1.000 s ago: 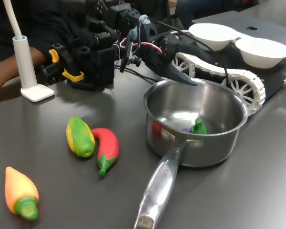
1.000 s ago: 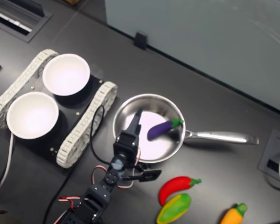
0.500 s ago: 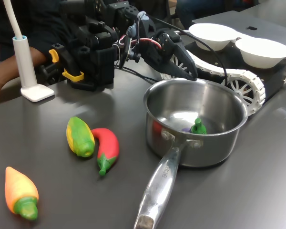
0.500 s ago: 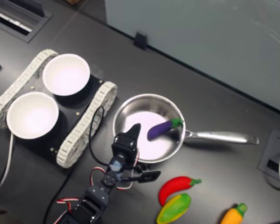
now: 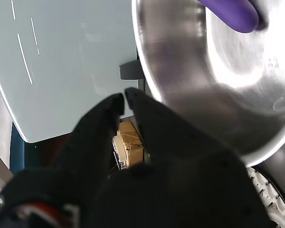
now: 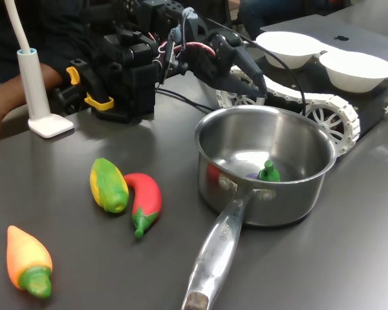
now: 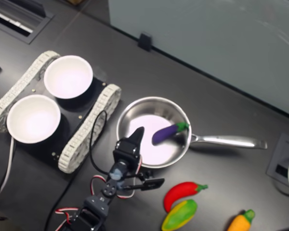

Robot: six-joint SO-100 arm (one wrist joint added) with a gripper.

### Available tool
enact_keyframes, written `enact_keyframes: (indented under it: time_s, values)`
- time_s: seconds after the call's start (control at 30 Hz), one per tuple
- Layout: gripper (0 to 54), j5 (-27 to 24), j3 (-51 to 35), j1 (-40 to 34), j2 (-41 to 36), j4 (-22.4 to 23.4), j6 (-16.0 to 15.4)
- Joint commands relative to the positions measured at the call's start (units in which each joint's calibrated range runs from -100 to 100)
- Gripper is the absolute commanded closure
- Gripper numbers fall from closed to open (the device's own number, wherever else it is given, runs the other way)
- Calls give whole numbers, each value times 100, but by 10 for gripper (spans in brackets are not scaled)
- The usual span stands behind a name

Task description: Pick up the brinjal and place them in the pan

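Note:
The purple brinjal (image 7: 165, 133) with its green cap lies inside the steel pan (image 7: 130, 113), near the handle side. In the first exterior view only its green cap (image 6: 268, 171) shows above the pan's rim (image 6: 210, 126). In the wrist view its purple end (image 5: 230, 12) rests on the pan's floor (image 5: 237, 80). My black gripper (image 7: 139, 131) hangs above the pan's rim, shut, with nothing held. Its fingertips (image 5: 124, 98) meet in the wrist view, and it stands at the pan's back edge (image 6: 261, 92) in the first exterior view.
A red chilli (image 6: 144, 199), a yellow-green corn toy (image 6: 108, 185) and an orange carrot toy (image 6: 28, 260) lie on the dark table. Two white bowls (image 7: 68, 76) (image 7: 33, 118) sit on a tracked vehicle beside the pan. A white lamp base (image 6: 49, 124) and a person's arm (image 6: 3, 103) are nearby.
My gripper has drawn back slightly from over the pan's inside to its rim, toward the arm's base. The brinjal and pan have not moved.

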Motion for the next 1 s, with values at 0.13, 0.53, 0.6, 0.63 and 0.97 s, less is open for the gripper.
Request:
enact_keyframes:
  time_s: [0.13, 0.53, 0.6, 0.63, 0.97]
  values:
    - [535, -190, -1027, -33, -706, 781, 67]
    - [535, -459, -1436, -136, -849, 1821, 58]
    - [535, -488, -1545, -125, -849, 2094, 41]
    - [535, -508, -1599, -125, -849, 2230, 25]
    - [535, -611, -1708, -136, -849, 3407, -101]
